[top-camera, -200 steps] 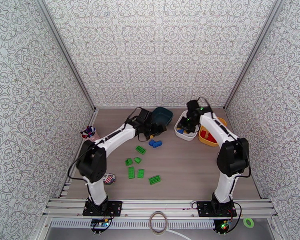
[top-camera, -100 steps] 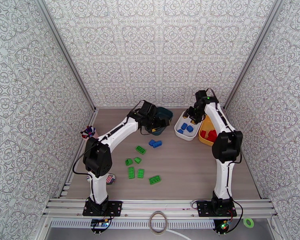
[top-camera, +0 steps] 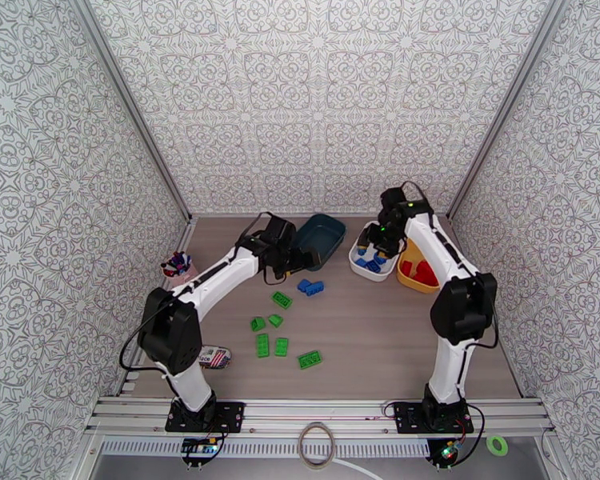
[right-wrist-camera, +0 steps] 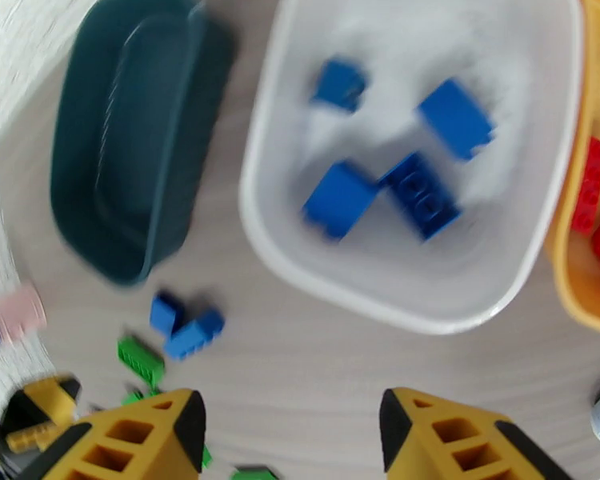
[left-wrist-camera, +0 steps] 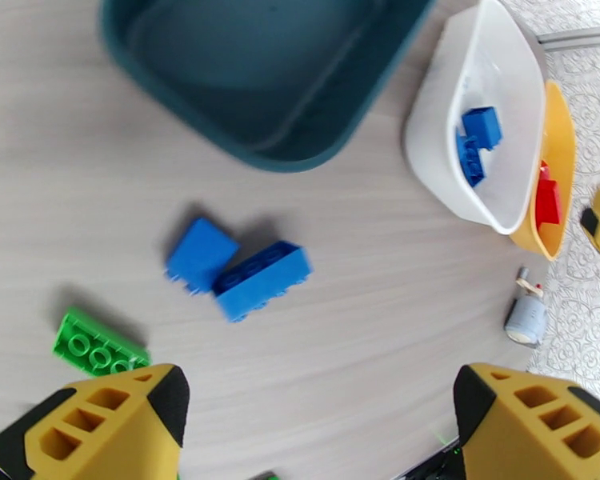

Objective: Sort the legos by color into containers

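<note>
Left pincer [left-wrist-camera: 316,432]: fingers spread wide, nothing between them. It hovers over the table [top-camera: 380,338], just on the near side of the dark teal bin [top-camera: 324,232].

Under it, a pair of blue bricks [left-wrist-camera: 262,279] lies on the table, the two touching each other, apart from the teal bin. One green brick [left-wrist-camera: 96,354] lies by the left finger.

Right pincer [right-wrist-camera: 296,438]: fingers apart, pinching nothing. In the top view it hangs over the white bin [top-camera: 353,254].

White bin contents: four blue bricks [right-wrist-camera: 340,198], the picture somewhat blurred.

Yellow bin [top-camera: 416,286]: right against the white bin's right side, holding red bricks [top-camera: 420,271].

Loose on the table: six green bricks [top-camera: 281,346], scattered mid-table, nearer the arm bases than the blue pair. They are well apart from all three bins.
</note>
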`<state>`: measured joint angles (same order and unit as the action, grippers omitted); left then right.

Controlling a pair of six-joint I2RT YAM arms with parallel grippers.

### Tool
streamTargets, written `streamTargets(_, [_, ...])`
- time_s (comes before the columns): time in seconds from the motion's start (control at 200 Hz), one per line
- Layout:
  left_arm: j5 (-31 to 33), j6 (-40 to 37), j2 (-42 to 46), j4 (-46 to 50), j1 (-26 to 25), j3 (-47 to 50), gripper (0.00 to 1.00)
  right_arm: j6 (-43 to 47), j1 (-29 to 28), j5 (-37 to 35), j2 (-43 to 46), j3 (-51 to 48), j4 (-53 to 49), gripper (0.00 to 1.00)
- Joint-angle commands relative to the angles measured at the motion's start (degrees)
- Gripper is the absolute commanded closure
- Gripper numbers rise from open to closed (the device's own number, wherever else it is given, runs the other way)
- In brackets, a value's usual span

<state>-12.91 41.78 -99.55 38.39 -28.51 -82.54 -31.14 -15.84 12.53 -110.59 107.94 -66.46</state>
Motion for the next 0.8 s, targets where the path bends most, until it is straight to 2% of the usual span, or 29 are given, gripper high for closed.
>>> streamTargets(0.0, [3.45,1.52,3.28,0.02,0.9,2.83,0.07,2.34,-3.5,-3.48,2.02,-3.4,1.38,0.36])
streamTargets(0.23, [5.36,3.4,8.61,-0.16,1.66,9.42,0.06,3.6,-12.48,-6.49,1.49,-6.38,2.25,0.31])
streamTargets(0.395, [6.43,5.53,13.21,-0.82,2.11,15.03,0.06,4.65,-17.56,-7.67,-1.79,-5.5,2.09,0.21])
streamTargets(0.47, [6.86,6.26,15.15,-0.95,2.15,17.24,0.05,5.04,-18.8,-7.77,-3.98,-4.24,1.7,0.14])
streamTargets(0.795, [8.21,8.92,21.96,-0.27,3.33,24.39,0.04,9.5,-23.36,-10.6,-16.13,7.87,-2.7,0.11])
